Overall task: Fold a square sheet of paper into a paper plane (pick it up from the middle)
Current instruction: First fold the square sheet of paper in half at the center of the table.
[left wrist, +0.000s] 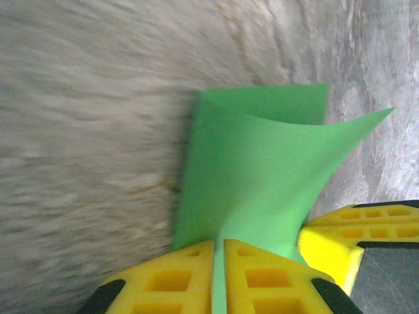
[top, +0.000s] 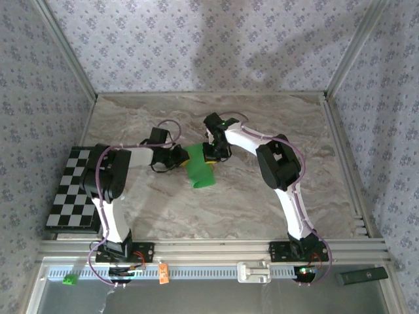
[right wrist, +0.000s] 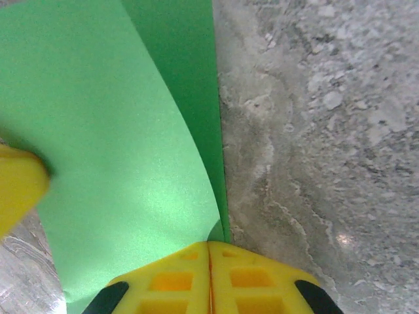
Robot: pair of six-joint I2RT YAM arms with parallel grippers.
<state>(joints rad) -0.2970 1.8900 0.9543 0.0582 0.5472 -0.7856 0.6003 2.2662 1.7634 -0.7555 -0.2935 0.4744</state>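
The green square sheet of paper (top: 200,172) lies curled and doubled over on the marble table, held at its right edge by my right gripper. My left gripper (top: 178,157) is part open at its left part; in the left wrist view the sheet (left wrist: 262,170) runs down between the yellow fingers (left wrist: 170,281). My right gripper (top: 208,156) is shut on the right part; the sheet (right wrist: 111,150) bends away from my right gripper (right wrist: 209,252), whose yellow fingers (right wrist: 255,281) meet at the open edges. The other arm's yellow finger (left wrist: 330,242) shows at the left in the right wrist view.
A black-and-white checkered board (top: 75,190) lies at the table's left edge. A tiny green cube (top: 68,280) and an orange piece (top: 163,273) sit on the front rail. Patterned walls (top: 196,39) enclose the marble table (top: 249,209).
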